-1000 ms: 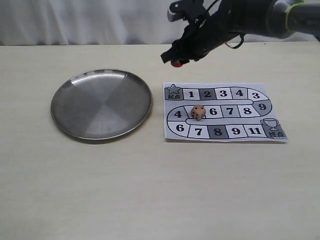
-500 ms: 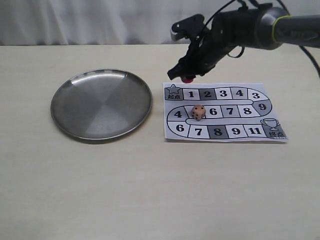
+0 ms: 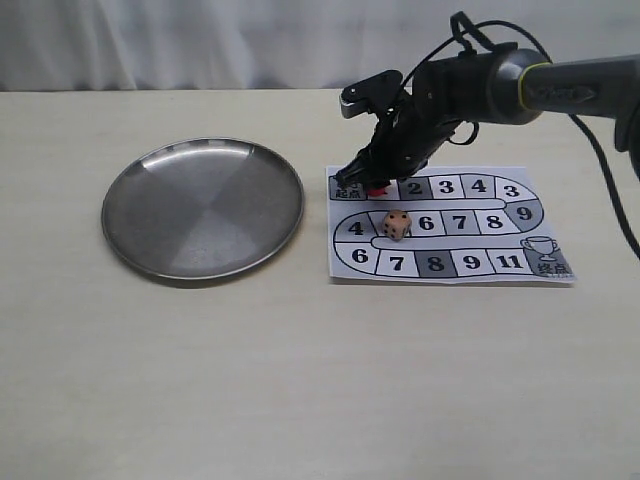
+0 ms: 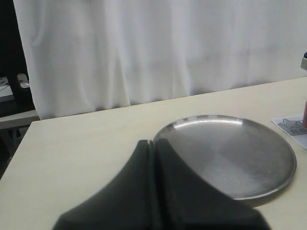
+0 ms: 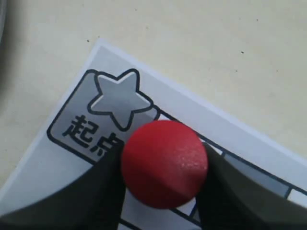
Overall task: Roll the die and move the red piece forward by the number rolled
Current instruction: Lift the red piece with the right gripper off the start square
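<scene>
The red piece (image 5: 164, 163) is gripped between the dark fingers of my right gripper (image 5: 163, 165), which is shut on it. In the exterior view the right gripper (image 3: 375, 185) holds the red piece (image 3: 377, 189) low over the board's first squares, beside the star start square (image 3: 347, 182). The pale beige die (image 3: 397, 225) rests on the board's middle row, next to the square marked 6. The paper game board (image 3: 445, 225) lies flat on the table. My left gripper (image 4: 154, 143) is shut on nothing, near the steel plate (image 4: 230, 153).
A round steel plate (image 3: 203, 206) sits on the table left of the board. A white curtain hangs behind the table's far edge. The right arm's black cable loops above the board.
My right arm has come down and slightly right with the red piece, from above the table behind the board to just over the board's first squares. The die has not moved.
</scene>
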Controlling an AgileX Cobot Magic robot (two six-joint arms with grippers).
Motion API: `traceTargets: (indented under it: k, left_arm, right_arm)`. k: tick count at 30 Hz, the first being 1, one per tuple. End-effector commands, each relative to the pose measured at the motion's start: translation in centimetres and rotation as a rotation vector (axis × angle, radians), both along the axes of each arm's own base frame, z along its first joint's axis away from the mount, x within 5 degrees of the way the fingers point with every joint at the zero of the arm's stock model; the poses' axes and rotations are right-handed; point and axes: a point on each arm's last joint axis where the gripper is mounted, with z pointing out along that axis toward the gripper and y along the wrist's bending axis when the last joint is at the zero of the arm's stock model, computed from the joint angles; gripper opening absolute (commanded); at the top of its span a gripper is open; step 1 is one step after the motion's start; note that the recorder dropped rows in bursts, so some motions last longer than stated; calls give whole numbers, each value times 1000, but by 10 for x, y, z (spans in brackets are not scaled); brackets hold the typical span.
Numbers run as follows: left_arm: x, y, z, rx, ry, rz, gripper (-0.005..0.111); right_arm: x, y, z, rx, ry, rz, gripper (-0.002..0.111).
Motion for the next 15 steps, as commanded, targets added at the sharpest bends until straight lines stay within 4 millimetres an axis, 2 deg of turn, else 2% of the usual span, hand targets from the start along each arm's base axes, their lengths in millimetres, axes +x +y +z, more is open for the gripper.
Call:
traceTargets:
  k: [1, 5, 8, 11, 15]
  left_arm:
    - [0, 0, 0, -4, -8, -4, 0]
    - [0, 0, 0, -4, -8, -4, 0]
    - [0, 0, 0, -4, -8, -4, 0]
    - [0, 0, 0, -4, -8, -4, 0]
    - [0, 0, 0, -4, -8, -4, 0]
  right_arm:
    - [-4, -4, -16, -31, 60, 3, 4]
    - [-3, -4, -16, -31, 60, 3, 4]
    - [-3, -4, -2, -27, 37, 4, 4]
    - [-4, -7, 23, -17, -4, -2, 4]
    - [-7, -17, 74, 14, -98, -24, 4]
